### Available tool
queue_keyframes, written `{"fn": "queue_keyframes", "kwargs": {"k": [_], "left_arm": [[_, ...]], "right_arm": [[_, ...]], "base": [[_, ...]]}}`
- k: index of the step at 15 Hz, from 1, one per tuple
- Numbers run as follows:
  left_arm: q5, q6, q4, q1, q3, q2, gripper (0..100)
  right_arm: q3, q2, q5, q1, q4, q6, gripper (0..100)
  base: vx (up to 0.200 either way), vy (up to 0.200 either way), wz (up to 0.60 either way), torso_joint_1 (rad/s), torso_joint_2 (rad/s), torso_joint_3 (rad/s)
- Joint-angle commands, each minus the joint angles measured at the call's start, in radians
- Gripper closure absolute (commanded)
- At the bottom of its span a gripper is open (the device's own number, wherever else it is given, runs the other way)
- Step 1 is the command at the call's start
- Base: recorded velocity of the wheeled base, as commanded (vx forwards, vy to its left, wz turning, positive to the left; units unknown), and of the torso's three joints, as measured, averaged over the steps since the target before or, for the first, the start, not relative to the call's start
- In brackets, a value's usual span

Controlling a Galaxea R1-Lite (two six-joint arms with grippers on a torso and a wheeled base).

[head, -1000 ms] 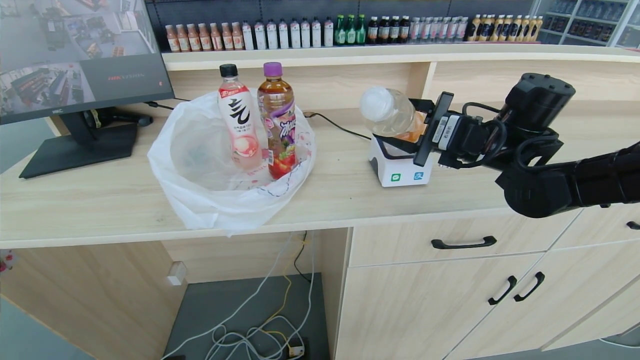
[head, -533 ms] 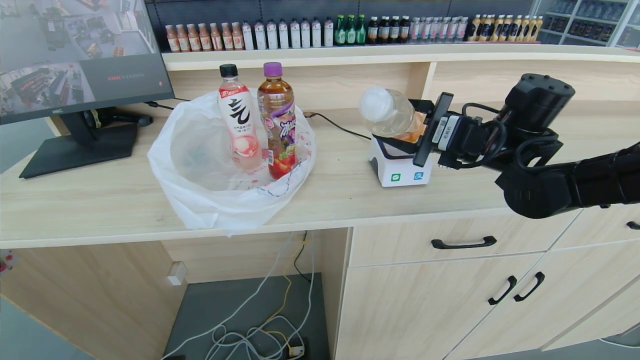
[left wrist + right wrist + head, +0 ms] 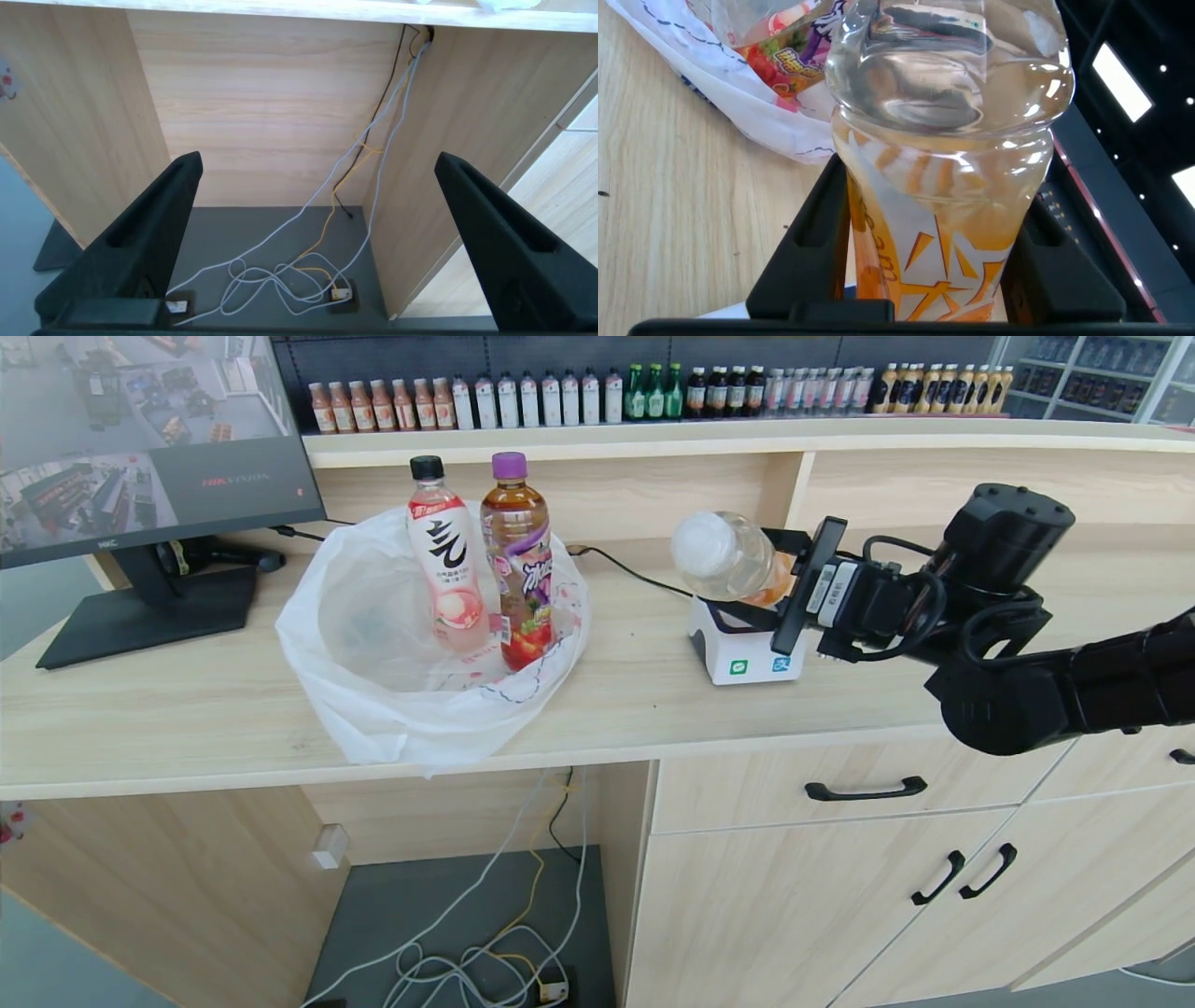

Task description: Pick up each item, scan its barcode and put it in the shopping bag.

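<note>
The right gripper [image 3: 761, 574] was clamped on a clear bottle with an orange label [image 3: 724, 558], its fingers [image 3: 808, 252] pressed to both sides. The bottle lay on its side just above the white scanner box [image 3: 747, 653], right of the middle of the wooden countertop [image 3: 187, 709]. Left of the scanner, the white plastic shopping bag [image 3: 373, 653] sagged open up to the front edge. In it a pink-labelled black-capped bottle [image 3: 446, 555] and a purple-capped tea bottle [image 3: 518, 560] stood upright, side by side. The left gripper [image 3: 318, 168] hung below the countertop, its fingers [image 3: 140, 243] wide apart.
</note>
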Motion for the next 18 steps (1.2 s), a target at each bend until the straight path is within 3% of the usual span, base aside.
{"fn": "queue_keyframes", "kwargs": {"k": [1, 10, 18], "left_arm": [[0.0, 0.0, 0.0, 0.0, 0.0, 0.0, 0], [0.0, 0.0, 0.0, 0.0, 0.0, 0.0, 0], [0.0, 0.0, 0.0, 0.0, 0.0, 0.0, 0]], "right_arm": [[0.001, -0.001, 0.001, 0.001, 0.0, 0.002, 100], [0.01, -0.012, -0.005, 0.022, -0.015, 0.032, 100], [0.083, -0.098, -0.104, 0.064, -0.089, 0.146, 100]], "base": [[0.0, 0.0, 0.0, 0.0, 0.0, 0.0], [0.0, 0.0, 0.0, 0.0, 0.0, 0.0], [0.0, 0.0, 0.0, 0.0, 0.0, 0.0]]}}
